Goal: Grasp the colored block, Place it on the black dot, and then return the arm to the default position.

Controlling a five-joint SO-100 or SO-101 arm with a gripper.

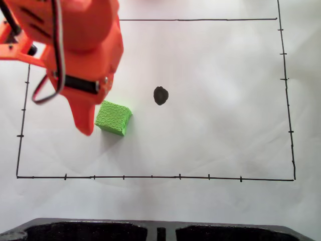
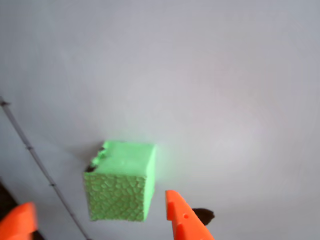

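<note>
A: The arm (image 1: 80, 45) — bright orange printed plastic, black servo strip set low in the shell, small silver screw beside it.

B: Cables: one black, one red-and-black loop. The gripper (image 2: 100, 220) has tapered orange tips, pointed.

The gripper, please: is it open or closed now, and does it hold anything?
Gripper: open, holding nothing; in the wrist view its two orange tips stand either side of the green cube, not closed on it.

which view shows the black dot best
The fixed view: the black dot lies whole and unobstructed on the white paper, right of the green block. In the wrist view it sits partly hidden behind an orange fingertip.
</note>
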